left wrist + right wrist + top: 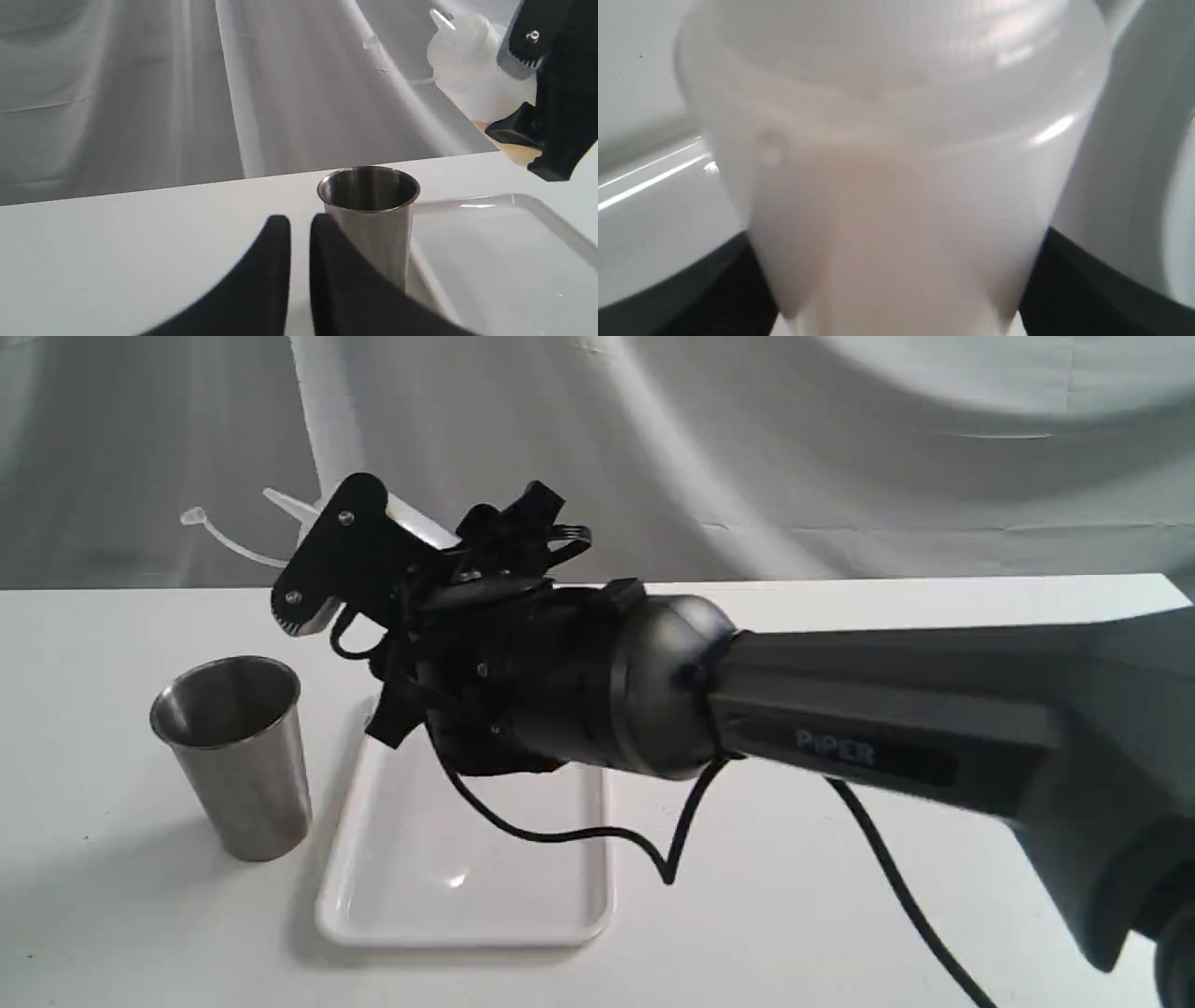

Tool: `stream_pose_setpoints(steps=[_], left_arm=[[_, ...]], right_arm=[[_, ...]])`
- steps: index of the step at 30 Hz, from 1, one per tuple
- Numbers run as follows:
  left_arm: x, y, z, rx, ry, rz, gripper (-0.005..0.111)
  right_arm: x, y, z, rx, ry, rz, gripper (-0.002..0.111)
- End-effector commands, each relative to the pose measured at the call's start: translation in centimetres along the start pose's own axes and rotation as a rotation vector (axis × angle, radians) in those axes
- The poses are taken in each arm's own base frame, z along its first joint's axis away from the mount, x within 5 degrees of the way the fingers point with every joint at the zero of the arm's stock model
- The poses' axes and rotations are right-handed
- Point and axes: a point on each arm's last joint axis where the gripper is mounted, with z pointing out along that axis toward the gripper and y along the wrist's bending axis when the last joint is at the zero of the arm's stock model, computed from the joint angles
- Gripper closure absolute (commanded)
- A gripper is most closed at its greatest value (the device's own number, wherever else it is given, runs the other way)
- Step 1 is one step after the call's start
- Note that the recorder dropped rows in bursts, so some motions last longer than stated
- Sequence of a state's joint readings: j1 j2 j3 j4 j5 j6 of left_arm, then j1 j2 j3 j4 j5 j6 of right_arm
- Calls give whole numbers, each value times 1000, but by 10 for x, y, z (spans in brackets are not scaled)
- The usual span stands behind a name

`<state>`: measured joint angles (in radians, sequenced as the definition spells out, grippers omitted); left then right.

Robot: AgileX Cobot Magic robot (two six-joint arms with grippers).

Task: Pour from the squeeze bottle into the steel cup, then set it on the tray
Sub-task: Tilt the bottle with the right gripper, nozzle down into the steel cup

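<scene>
Squeeze bottle (467, 70) clamped, tilted, in my right gripper (336, 555) over the tray (467, 905); steel cup (233, 756) beside that tray, toward the counter's left edge; my left gripper (299, 261) nearly closed, empty.

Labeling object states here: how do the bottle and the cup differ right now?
Material: the bottle is translucent whitish plastic; the cup is brushed metal. Pose: the bottle is tilted in the air, clamped by the right pincer; the cup stands upright on the table beside the tray. Contents: amber liquid shows in the bottle; none is visible in the cup. Both are round containers.
</scene>
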<state>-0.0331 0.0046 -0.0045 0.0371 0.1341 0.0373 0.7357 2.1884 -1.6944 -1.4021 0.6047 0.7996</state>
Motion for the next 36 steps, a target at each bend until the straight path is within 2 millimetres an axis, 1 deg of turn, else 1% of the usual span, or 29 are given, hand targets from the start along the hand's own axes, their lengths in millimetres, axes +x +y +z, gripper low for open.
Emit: stream_pose_setpoints(steps=[1,8,10,16,23,29,32,36], left_arm=[[1,0,0,5,-2,-1,98],[1,0,0,5,-2,-1,98],[1,0,0,5,-2,-1,98],[1,0,0,5,-2,-1,98],[1,0,0,5,-2,-1,98],[1,0,0,5,-2,-1,98],[1,0,0,5,-2,-1,98],[1,0,0,5,-2,1,98]], right_arm=[[-10,-3,-3,76,-31,-74,53],[-21,8,5,133,-40,-100,53],[-23,10,9,173,-34,-118,53],[-19,19,16,252,-12,-195,53],[-20,23,15,304,-23,-252,53],[-21,33,15,314,-33,-294,53],[-21,40,15,309,-28,-344,53],[-21,41,14,311,-23,-372,53]])
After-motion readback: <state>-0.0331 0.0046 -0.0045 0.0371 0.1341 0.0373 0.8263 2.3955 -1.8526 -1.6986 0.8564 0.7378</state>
